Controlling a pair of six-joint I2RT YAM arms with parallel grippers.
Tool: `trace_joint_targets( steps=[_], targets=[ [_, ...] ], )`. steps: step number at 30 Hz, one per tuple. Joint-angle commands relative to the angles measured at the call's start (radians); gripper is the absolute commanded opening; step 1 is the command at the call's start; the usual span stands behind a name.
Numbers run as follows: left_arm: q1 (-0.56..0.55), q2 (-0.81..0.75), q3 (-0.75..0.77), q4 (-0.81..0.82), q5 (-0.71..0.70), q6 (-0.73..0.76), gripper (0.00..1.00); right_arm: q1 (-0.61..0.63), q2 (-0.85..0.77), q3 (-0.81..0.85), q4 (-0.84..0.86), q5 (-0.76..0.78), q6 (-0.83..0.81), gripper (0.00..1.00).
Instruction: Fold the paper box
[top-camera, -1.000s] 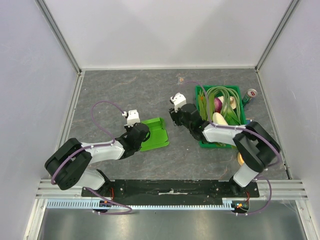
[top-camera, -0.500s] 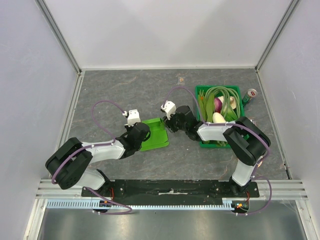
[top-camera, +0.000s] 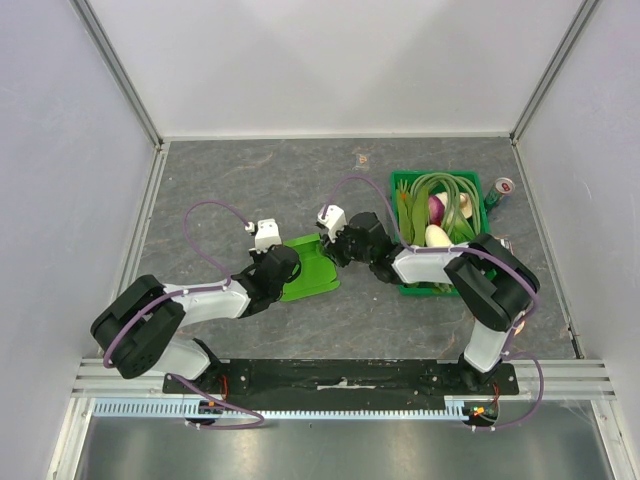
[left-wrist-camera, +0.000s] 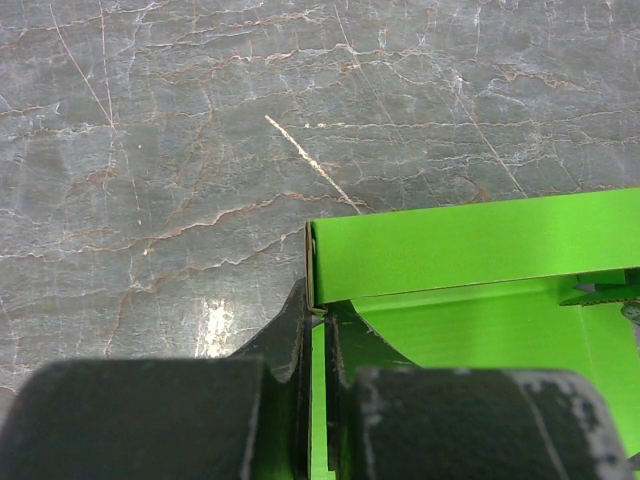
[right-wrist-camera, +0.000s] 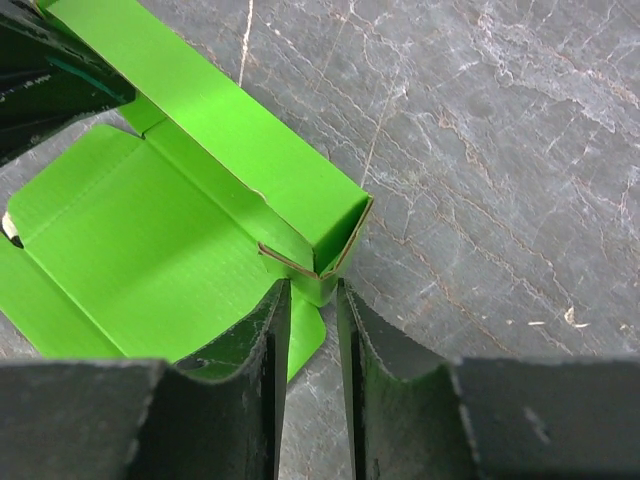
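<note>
The lime-green paper box (top-camera: 312, 272) lies partly folded on the grey stone tabletop, with its far long wall standing up (left-wrist-camera: 470, 240). My left gripper (top-camera: 286, 270) is at the box's left end, shut (left-wrist-camera: 318, 312) on the thin side wall by the left corner. From the right, my right gripper (top-camera: 331, 252) reaches the far right corner. Its jaws (right-wrist-camera: 312, 295) stand a narrow gap apart on either side of the folded corner (right-wrist-camera: 318, 268). The inside floor of the box (right-wrist-camera: 130, 240) lies flat.
A dark-green crate (top-camera: 398, 181) of vegetables stands just beyond the right forearm. A drink can (top-camera: 502, 187) stands beyond it at the right wall. White walls and metal rails close in the table on three sides.
My right arm has swung left from the crate to the box's far right corner, and its jaws have narrowed. The left gripper has held still on the box wall.
</note>
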Motion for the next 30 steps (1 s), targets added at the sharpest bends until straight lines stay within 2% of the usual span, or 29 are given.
trace_joint_targets(
  steps=[1, 7, 13, 19, 25, 27, 30],
  targets=[
    [-0.003, 0.009, 0.015, -0.024, -0.015, 0.015, 0.02, 0.028, 0.015, 0.01, 0.127, 0.04, 0.006, 0.3],
    [-0.003, 0.014, 0.018, -0.024, -0.004, 0.013, 0.02, 0.083, 0.062, -0.003, 0.244, 0.178, 0.015, 0.21],
    [-0.003, 0.015, 0.02, -0.028, 0.0, 0.016, 0.02, 0.137, 0.102, -0.021, 0.37, 0.374, 0.031, 0.26],
    [-0.003, 0.014, 0.02, -0.03, 0.0, 0.019, 0.02, 0.14, 0.134, -0.004, 0.416, 0.407, 0.04, 0.25],
    [-0.003, 0.025, 0.026, -0.031, 0.005, 0.022, 0.02, 0.14, 0.157, 0.016, 0.425, 0.402, 0.066, 0.31],
    [-0.003, 0.026, 0.027, -0.031, 0.008, 0.024, 0.02, 0.139, 0.163, 0.025, 0.419, 0.388, 0.064, 0.3],
    [-0.003, 0.029, 0.029, -0.033, 0.012, 0.022, 0.02, 0.14, 0.173, 0.042, 0.408, 0.385, 0.069, 0.24]
  ],
)
